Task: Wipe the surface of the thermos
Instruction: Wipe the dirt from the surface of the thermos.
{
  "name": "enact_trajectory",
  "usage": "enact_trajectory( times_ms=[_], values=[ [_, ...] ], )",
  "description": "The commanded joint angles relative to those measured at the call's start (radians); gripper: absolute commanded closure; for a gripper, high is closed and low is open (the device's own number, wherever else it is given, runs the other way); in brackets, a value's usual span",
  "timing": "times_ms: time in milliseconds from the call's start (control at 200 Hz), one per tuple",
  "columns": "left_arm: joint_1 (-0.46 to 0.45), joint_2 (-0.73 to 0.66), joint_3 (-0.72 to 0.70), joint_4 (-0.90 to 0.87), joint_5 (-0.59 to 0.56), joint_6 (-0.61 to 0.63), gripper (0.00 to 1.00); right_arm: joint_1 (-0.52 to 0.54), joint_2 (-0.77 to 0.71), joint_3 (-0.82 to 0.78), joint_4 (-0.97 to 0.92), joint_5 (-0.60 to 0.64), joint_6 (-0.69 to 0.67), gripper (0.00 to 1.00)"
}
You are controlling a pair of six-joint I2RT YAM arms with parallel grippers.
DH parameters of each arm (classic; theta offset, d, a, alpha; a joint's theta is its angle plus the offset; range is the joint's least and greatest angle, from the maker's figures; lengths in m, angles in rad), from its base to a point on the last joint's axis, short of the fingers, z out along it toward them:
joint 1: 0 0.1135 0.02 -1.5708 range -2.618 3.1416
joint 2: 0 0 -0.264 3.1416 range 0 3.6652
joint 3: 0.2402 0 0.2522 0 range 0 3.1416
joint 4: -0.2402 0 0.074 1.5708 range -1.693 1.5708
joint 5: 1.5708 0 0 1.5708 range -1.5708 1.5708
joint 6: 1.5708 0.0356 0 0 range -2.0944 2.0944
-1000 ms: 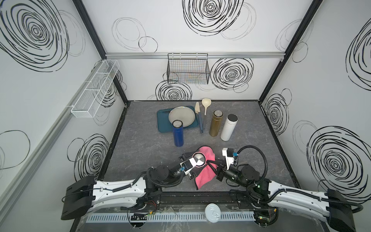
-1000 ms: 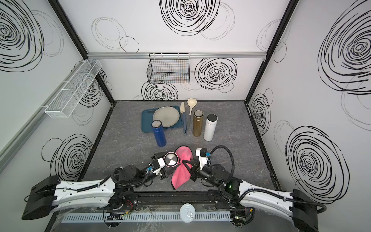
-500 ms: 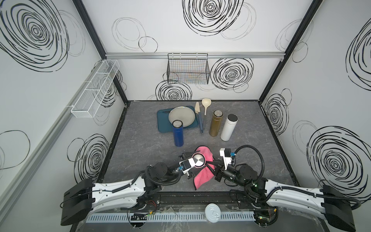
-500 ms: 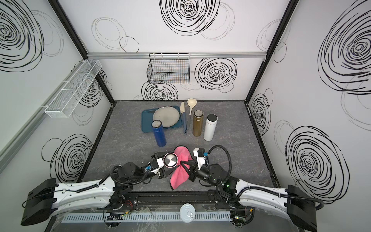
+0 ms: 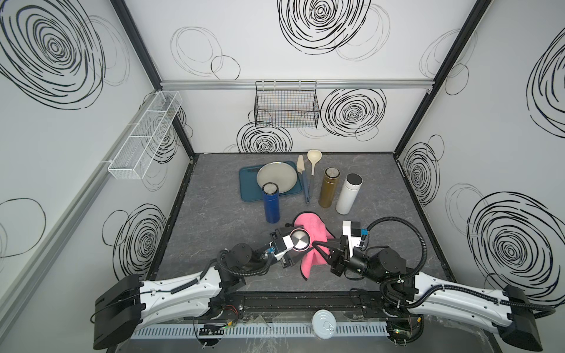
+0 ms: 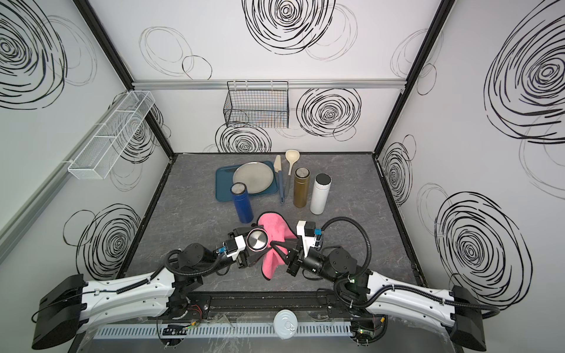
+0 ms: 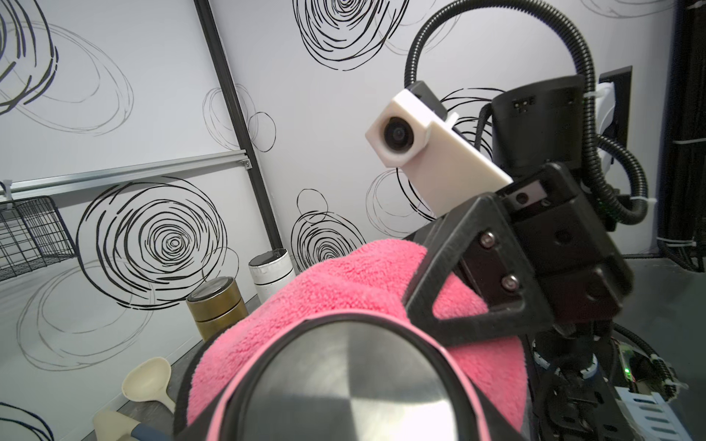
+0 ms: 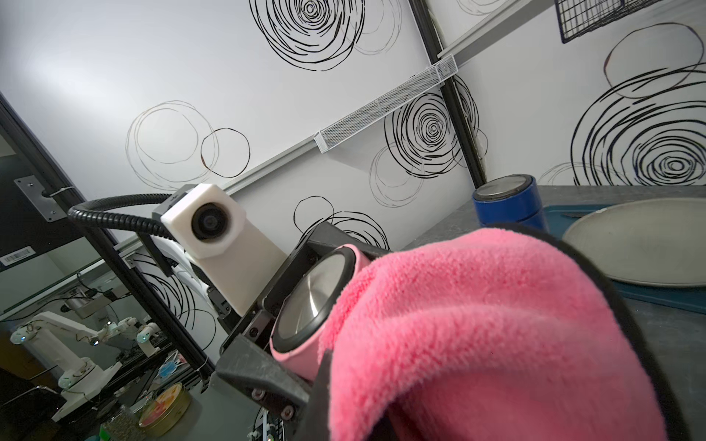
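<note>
Near the front middle, the left gripper squeezes the pink thermos with a shiny steel lid to hold it steady. The right gripper pinches the fluffy pink cloth against its right side, ready to rub.

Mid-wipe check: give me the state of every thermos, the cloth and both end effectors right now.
pink thermos: lid on, gripped by left end effector.
left end effector: shut on pink thermos.
right end effector: shut on pink cloth.
pink cloth: bunched, draped against pink thermos.
blue thermos: upright, lid on, free.
gold thermos: upright, lid on, free.
white thermos: upright, lid on, free.
</note>
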Motion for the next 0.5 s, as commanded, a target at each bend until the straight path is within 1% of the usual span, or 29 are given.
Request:
enact_trajectory(
  times_ms=[0,105,185,255,355,425,495],
  values=[
    [-0.007,-0.015,0.014,0.080,0.073,0.006,1.00,-0.005,0.056,-0.067,0.058,0.022,0.032,1.00],
    [-0.007,-0.018,0.022,0.066,0.099,0.008,1.00,-0.039,0.064,-0.129,0.077,0.038,0.084,1.00],
    [-0.008,-0.023,0.025,0.064,0.111,0.007,1.00,-0.059,0.027,-0.155,0.064,0.029,0.100,1.00],
    [-0.008,-0.026,0.025,0.068,0.113,0.005,1.00,-0.059,-0.018,-0.146,0.026,0.025,0.090,1.00],
    [-0.008,-0.024,0.030,0.075,0.101,-0.003,1.00,-0.059,-0.070,-0.074,-0.062,-0.007,0.049,1.00],
    [-0.008,-0.023,0.040,0.066,0.103,-0.011,1.00,-0.053,-0.078,0.003,-0.124,-0.035,0.021,1.00],
    [-0.008,-0.026,0.051,0.056,0.111,-0.016,1.00,-0.045,-0.065,0.054,-0.146,-0.054,0.005,1.00]
  ],
)
